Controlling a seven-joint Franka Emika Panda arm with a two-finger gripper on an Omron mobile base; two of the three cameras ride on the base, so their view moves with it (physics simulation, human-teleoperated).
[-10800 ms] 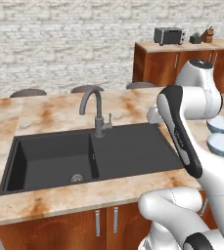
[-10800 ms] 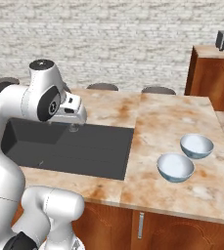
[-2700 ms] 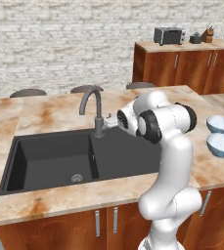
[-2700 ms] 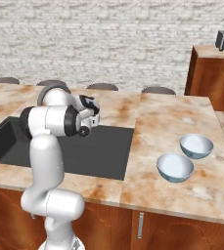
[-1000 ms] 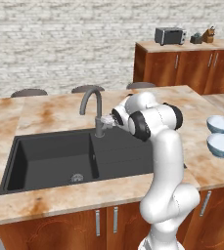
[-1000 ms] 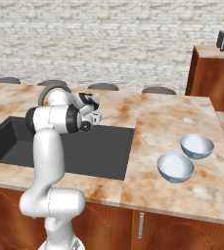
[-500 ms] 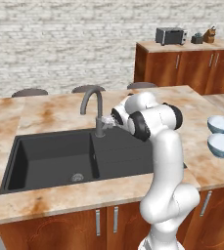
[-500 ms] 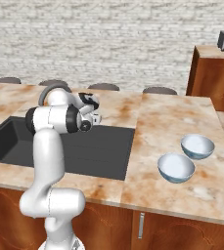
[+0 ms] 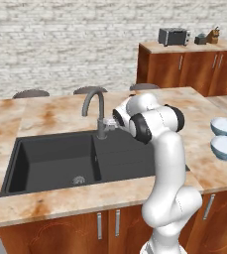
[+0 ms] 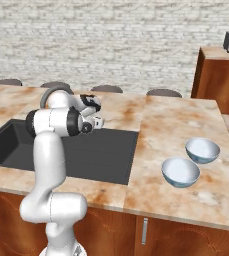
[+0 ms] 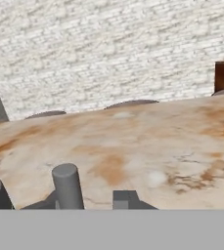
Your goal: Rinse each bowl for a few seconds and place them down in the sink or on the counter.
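Two bowls (image 10: pixel 191 161) on counter (image 10: pixel 166 125) — sink (image 9: pixel 55 161) basin bare.

I'm looking at a whitewashed brick wall (image 9: pixel 60 44) running across the back. A toaster (image 9: pixel 173 36) is sitting on the far wooden cabinet (image 9: pixel 189 69), with a couple of small items (image 9: pixel 207 36) beside it that I can't make out. Round stool tops (image 9: pixel 31 93) are peeking up behind the island.
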